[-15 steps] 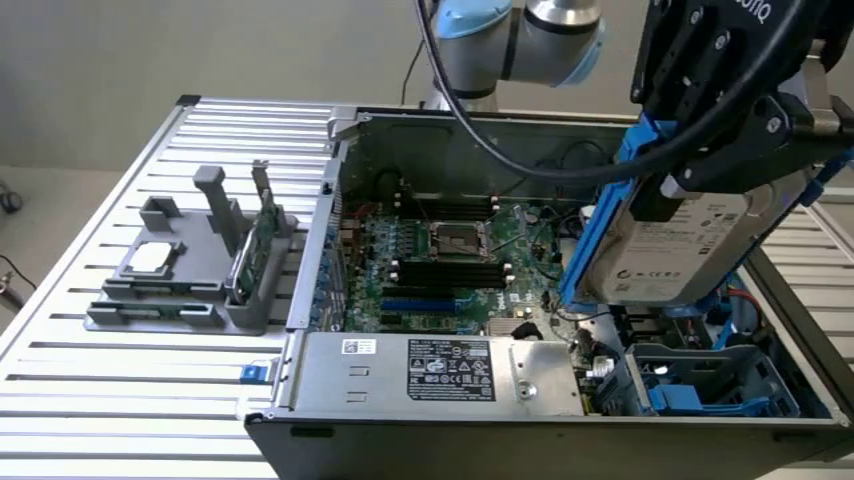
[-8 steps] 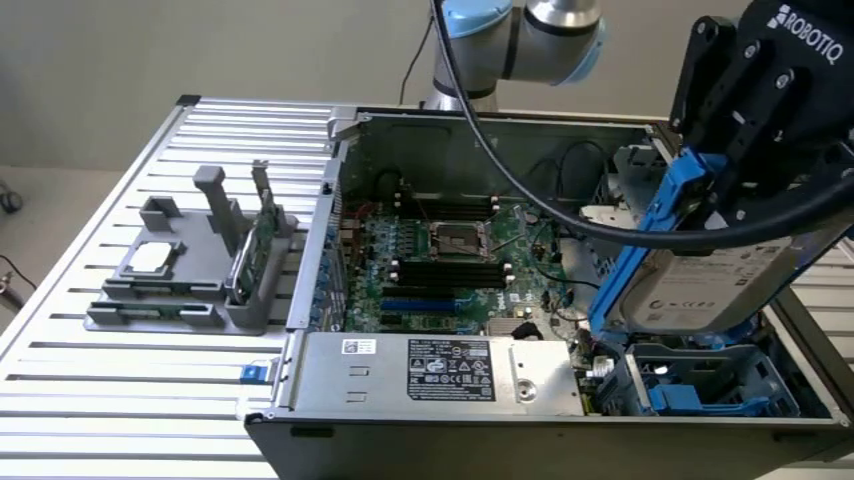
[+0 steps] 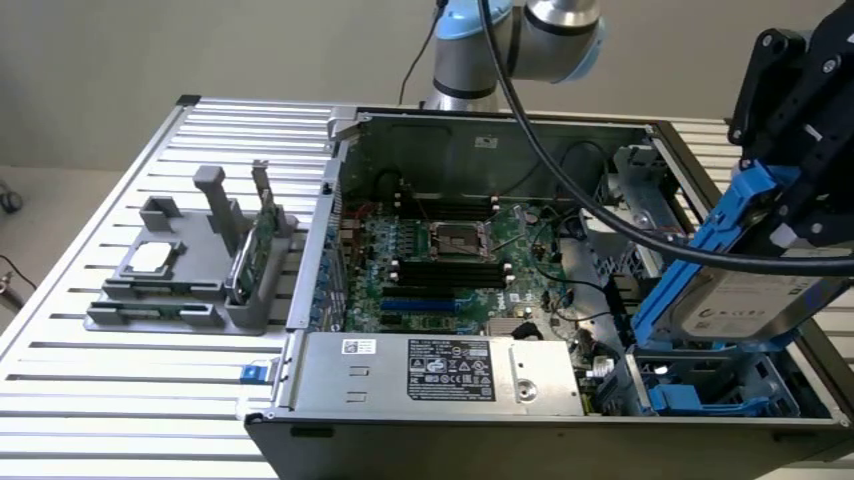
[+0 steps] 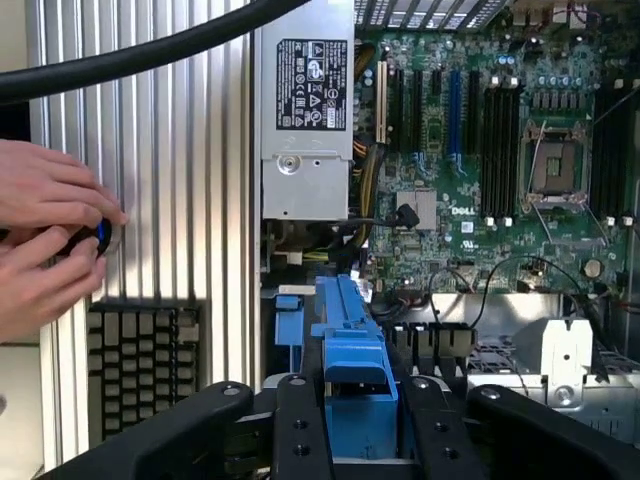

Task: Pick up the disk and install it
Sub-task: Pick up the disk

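Before me, an open computer case (image 3: 441, 150) lies on a slatted table (image 3: 120, 390), its motherboard (image 3: 400, 255) and power supply (image 3: 434, 370) exposed. Beside it, at the exterior view's left, a grey stand (image 3: 167, 300) holds a chip (image 3: 151, 257) and an upright card (image 3: 251, 262).

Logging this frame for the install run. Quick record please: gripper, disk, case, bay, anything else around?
gripper: shut on the disk, clamping its blue carrier frame
disk: held in the air, tilted, over the case's corner at the exterior view's right
case: open, motherboard exposed
drive bay: below the disk, blue plastic part inside
parts stand: grey, on the table, exterior view's left of the case
person: two hands over the table
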You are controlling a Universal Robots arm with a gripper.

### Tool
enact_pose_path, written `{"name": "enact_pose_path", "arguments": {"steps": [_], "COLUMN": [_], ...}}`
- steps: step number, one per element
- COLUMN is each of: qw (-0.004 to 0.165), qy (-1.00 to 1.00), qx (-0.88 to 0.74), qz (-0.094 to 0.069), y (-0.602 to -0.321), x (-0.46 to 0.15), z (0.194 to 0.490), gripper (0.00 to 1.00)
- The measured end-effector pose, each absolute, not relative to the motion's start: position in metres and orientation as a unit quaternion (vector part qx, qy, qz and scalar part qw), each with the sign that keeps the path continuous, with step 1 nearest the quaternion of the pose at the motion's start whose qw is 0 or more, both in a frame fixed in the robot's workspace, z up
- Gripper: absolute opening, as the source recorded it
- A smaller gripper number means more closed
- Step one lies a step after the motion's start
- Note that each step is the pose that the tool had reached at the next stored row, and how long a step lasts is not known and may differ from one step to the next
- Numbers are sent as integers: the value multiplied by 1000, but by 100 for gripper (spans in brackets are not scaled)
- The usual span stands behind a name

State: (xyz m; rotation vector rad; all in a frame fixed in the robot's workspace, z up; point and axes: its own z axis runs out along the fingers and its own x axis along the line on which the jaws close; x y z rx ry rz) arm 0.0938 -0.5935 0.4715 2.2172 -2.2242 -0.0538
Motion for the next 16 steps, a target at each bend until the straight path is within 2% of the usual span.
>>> {"name": "enact_pose_path", "arguments": {"steps": [16], "qw": [1], "qy": [-708], "qx": [706], "qz": [-16], "y": [-595], "x": [109], "z": [459], "gripper": [33]}}
